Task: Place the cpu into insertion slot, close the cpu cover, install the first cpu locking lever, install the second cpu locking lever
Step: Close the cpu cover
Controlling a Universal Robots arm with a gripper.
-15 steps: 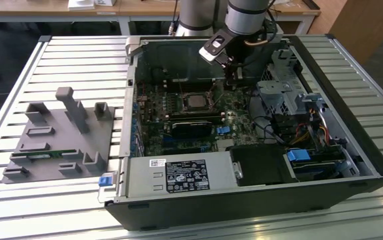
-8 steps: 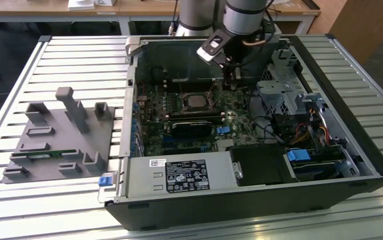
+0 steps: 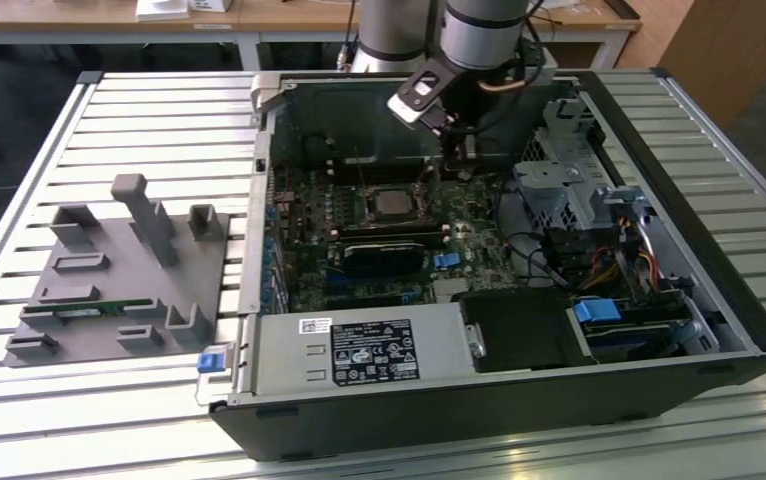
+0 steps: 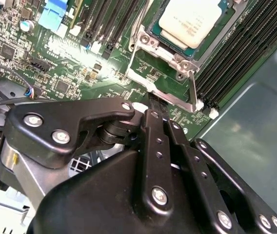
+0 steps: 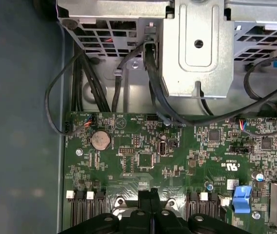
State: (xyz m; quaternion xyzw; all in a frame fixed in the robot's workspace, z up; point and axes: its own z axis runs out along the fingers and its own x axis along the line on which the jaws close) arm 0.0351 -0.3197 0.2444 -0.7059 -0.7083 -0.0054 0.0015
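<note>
The cpu [image 4: 189, 19], a flat silver-grey square, lies in the insertion slot [image 4: 150, 41] on the green motherboard; the exterior view shows the cpu [image 3: 394, 203] mid-board. The cpu cover [image 4: 143, 78], a silvery frame with a cut-out middle, stands swung open off the socket, its free edge toward my fingers. My gripper [image 4: 158, 105] is shut with nothing between its black fingers. Their tips are at the cover's free edge, touching or almost touching it. The gripper [image 3: 461, 160] hangs inside the case, just to the exterior view's right of the socket. In the first wrist view the gripper [image 5: 150, 200] is over the board.
Memory slots [image 4: 236, 58] flank the socket. A metal drive cage [image 5: 197, 53] with black cables [image 5: 80, 83] stands close by. A power supply [image 3: 356, 350] fills the case's front. A grey fixture [image 3: 116, 270] sits on the slatted table at the exterior view's left.
</note>
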